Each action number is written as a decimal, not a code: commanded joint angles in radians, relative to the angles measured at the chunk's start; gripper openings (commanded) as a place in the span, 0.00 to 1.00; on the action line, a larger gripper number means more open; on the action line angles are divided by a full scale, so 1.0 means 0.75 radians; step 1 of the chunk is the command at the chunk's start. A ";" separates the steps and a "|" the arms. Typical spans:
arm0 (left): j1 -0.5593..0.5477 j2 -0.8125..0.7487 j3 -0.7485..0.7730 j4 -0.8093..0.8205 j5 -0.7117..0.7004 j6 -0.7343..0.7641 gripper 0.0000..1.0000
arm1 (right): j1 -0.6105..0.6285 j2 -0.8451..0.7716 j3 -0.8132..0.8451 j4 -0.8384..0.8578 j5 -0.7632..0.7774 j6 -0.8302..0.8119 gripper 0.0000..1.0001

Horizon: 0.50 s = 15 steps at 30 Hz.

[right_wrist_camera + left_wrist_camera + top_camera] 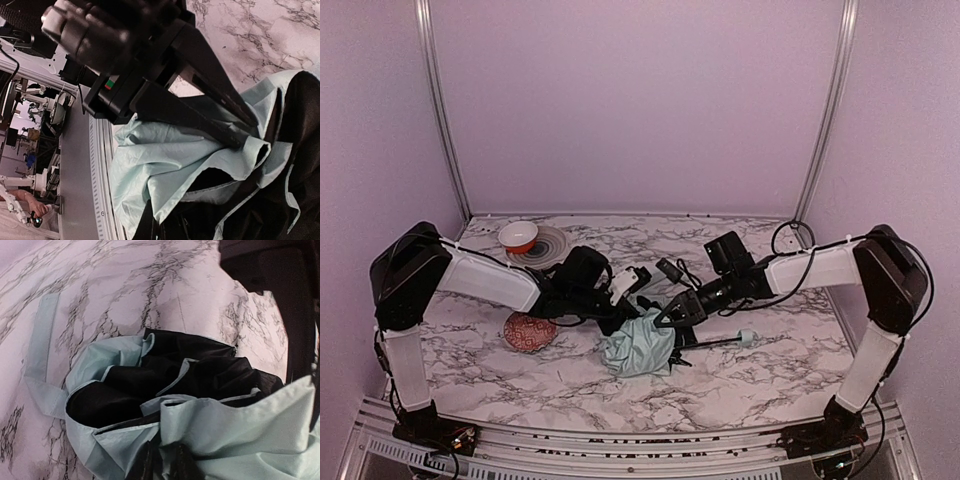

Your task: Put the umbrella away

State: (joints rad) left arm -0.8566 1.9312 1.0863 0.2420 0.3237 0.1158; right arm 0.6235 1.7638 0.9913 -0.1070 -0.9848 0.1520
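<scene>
**Op:** Where is the umbrella?

**Obs:** The umbrella (pixel 642 348) lies half-collapsed near the middle of the bench (pixel 790 380). Its mint cloth is bunched and the black lining shows. The shaft (pixel 715 343) runs toward the right edge and ends in the small handle (pixel 747 337).

**Op:** And the grippers?

**Obs:** Your right gripper (pixel 247 134) is pinched together on a fold of the mint cloth. Your left gripper (pixel 162 465) sits low against the cloth on the other side. Its jaws are slightly apart, not gripping.

**Op:** What are the risks?

**Obs:** You hold cloth only, not the shaft. If you pull, I judge the fold may slip out or the canopy may spread wider. Your wrists are close together over the bundle, so a careless swing could knock them. The loose strap (pixel 42 340) lies flat on the bench and could catch under a finger.

**Op:** How much room do I have?

**Obs:** The patterned bowl (pixel 530 331) sits near the bundle's left side, beside your left arm, and dragging leftward would bump it. The red-and-white bowl (pixel 518 236) on its plate (pixel 555 247) is at the back left corner, well apart. There is open bench toward the near edge and past the handle at the right edge. Work there.
</scene>
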 commanded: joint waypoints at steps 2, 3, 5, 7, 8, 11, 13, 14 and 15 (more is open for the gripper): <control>0.021 -0.030 0.024 -0.023 0.009 0.019 0.24 | -0.039 0.044 -0.021 0.248 0.034 0.242 0.00; 0.020 -0.028 0.026 -0.024 0.016 0.030 0.25 | -0.041 0.063 -0.015 0.264 0.054 0.266 0.00; 0.021 -0.017 0.033 -0.039 0.029 0.037 0.27 | -0.043 0.105 -0.004 0.298 0.094 0.307 0.00; 0.022 -0.015 0.036 -0.053 0.026 0.032 0.32 | -0.046 0.144 0.003 0.299 0.145 0.321 0.00; 0.027 -0.023 0.035 -0.053 0.013 0.025 0.39 | -0.048 0.165 0.004 0.283 0.168 0.317 0.00; 0.063 -0.063 0.036 -0.034 -0.050 -0.019 0.63 | -0.054 0.234 0.018 0.153 0.241 0.255 0.00; 0.101 -0.122 0.041 -0.026 -0.081 -0.041 0.76 | -0.054 0.264 0.018 0.098 0.276 0.217 0.00; 0.115 -0.147 0.044 -0.024 -0.097 -0.043 0.79 | -0.054 0.274 0.017 0.086 0.280 0.207 0.00; 0.128 -0.175 0.046 -0.025 -0.111 -0.041 0.80 | -0.053 0.280 0.016 0.082 0.282 0.200 0.00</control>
State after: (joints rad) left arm -0.7994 1.9072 1.0912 0.2272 0.2783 0.1089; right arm 0.5949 1.9259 0.9871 0.0406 -0.9188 0.3351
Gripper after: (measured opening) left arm 0.770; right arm 0.008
